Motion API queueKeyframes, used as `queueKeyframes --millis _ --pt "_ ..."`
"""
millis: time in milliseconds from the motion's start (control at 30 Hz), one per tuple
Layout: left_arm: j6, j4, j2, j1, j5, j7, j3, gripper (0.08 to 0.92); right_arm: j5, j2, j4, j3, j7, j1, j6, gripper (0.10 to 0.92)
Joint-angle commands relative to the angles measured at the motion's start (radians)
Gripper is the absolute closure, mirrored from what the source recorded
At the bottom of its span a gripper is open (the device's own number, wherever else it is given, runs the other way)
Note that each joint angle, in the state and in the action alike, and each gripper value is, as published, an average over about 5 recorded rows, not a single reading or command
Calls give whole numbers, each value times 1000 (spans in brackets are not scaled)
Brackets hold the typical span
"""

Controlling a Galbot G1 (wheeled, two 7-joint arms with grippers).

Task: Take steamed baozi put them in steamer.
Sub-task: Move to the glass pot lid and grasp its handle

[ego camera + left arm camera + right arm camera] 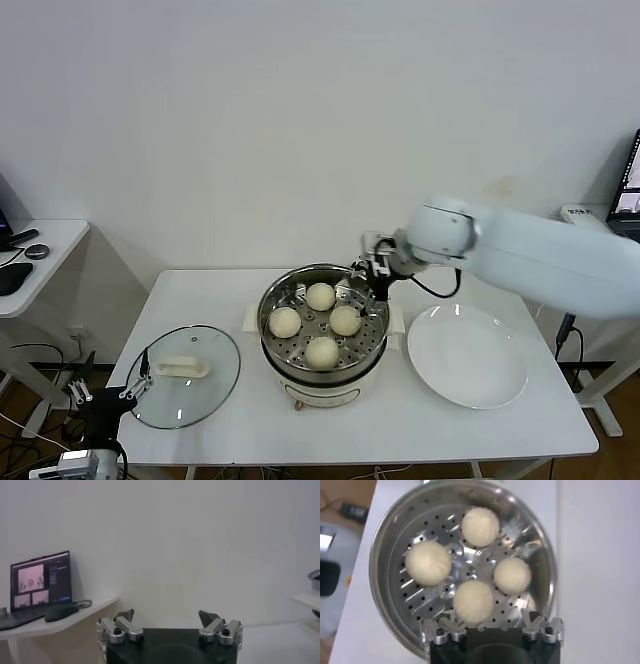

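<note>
Four buns seated in the steamer; right gripper above its far right rim, fingers apart and empty.

The steamer [323, 325] stands at the middle of the counter [200, 290], nearer the front edge. All four buns lie on its perforated tray: one toward the back [320, 296], one left [284, 322], one right [345, 320], one front [322, 352], close together. The right gripper [372, 272] hangs over the far right rim, holding nothing. A white plate [467, 356] lies bare just right of the steamer. A glass lid [184, 376] rests flat near the front left corner. The left gripper [108, 393] is raised beyond the front left corner, fingers apart, holding nothing.
</note>
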Motion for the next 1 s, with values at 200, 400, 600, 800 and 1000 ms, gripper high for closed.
queueKeyframes --millis 200,400,600,800,1000 --pt "0 -1 -14 6 8 4 9 177 -224 -210 217 1310 537 -1428 405 203" --pt "1 6 -14 11 25 -2 23 177 -532 149 187 1693 497 -1816 650 203" --pt "54 10 17 24 114 -71 53 177 -676 509 187 1918 457 -1964 847 203" --pt "50 101 60 3 495 -194 45 177 -635 694 235 2040 458 -2084 906 203" --pt "-55 249 140 20 1131 -232 -30 177 -562 702 271 2137 489 -2181 875 203"
